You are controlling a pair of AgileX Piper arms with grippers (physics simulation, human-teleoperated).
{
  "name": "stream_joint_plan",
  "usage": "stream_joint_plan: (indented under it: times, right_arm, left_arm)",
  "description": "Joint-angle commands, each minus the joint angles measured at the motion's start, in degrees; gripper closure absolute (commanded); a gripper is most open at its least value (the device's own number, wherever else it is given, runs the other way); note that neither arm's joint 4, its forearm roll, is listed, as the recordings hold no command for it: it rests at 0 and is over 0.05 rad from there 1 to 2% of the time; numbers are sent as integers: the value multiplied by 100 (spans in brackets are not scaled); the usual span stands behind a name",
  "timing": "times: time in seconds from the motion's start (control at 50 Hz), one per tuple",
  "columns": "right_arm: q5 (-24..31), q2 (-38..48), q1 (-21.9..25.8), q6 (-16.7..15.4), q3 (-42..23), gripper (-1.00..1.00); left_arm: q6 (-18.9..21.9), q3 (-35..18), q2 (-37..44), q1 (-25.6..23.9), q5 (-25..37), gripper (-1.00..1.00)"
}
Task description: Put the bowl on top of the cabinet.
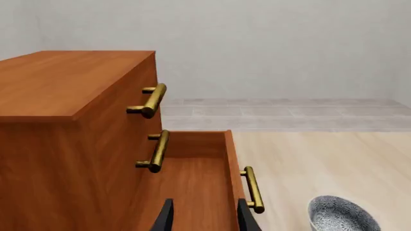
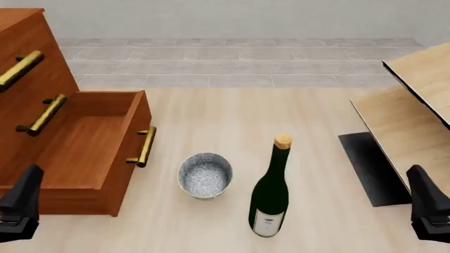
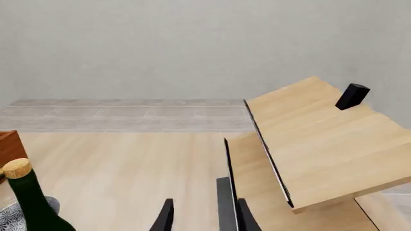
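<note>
The speckled blue-grey bowl (image 2: 204, 175) stands upright on the floor, between the open drawer and a dark green bottle (image 2: 271, 195). The reddish-brown cabinet (image 2: 28, 58) fills the left side, its lowest drawer (image 2: 84, 142) pulled out. My left gripper (image 2: 21, 206) hangs low at the near left, in front of that drawer, open and holding nothing. In its wrist view the fingers (image 1: 165, 217) frame the drawer, with the bowl (image 1: 340, 216) off to one side and the cabinet top (image 1: 57, 82) bare. My right gripper (image 2: 427, 208) is at the near right, open and holding nothing.
The corked bottle (image 3: 29, 202) stands close to the bowl's right. Pale slanted wooden furniture (image 2: 411, 100) with a dark base (image 2: 369, 168) occupies the right side, and a small black block (image 3: 353, 96) sits on it. Brass handles (image 1: 151, 100) stick out from the drawers.
</note>
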Motion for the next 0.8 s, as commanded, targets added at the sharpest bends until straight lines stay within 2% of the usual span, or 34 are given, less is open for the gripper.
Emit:
stream_joint_plan:
  times: [0.02,0.26,0.48,0.56,0.68,0.8]
  right_arm:
    - [-7,30,1,0,-17,-100]
    - [-7,30,2,-1,-17,-100]
    - [-7,29,0,0,-17,-100]
    - [-8,28,1,0,-17,-100]
    - [-7,29,0,2,-16,-100]
    - [-7,29,2,1,-16,-100]
  left_arm:
    - [37,-5,141,-6,-80,-100]
    - [103,-101,452,-64,-237,-100]
    - [181,-82,355,-75,-168,-100]
    - [115,-165,838,9,-457,-100]
    - [145,-246,990,-198,-435,-100]
    - [227,-335,1438,-307,-810,-100]
